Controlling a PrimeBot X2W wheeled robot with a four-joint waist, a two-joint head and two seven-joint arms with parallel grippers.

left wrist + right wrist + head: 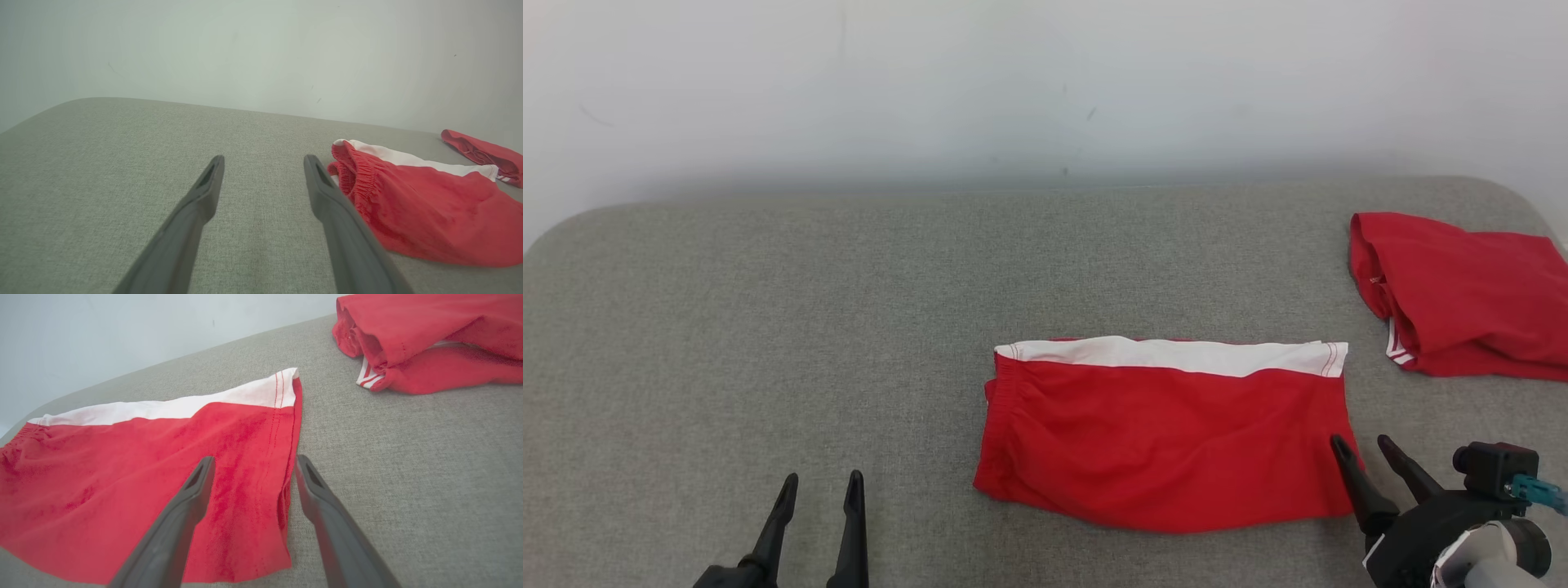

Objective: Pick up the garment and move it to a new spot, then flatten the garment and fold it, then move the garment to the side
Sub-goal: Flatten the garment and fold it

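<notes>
Head view crops the side garment (1462,302); left hand (823,475) and right hand (1357,441) gape wide, empty.

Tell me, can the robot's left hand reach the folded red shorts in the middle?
Probably yes. The left hand is open and sits to the left of the folded red shorts, with bare grey cloth surface between them and nothing in the way. How far the arm stretches I cannot tell.

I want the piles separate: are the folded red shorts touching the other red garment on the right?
Apart. The head view shows bare grey surface between the folded shorts and the other red garment.
</notes>
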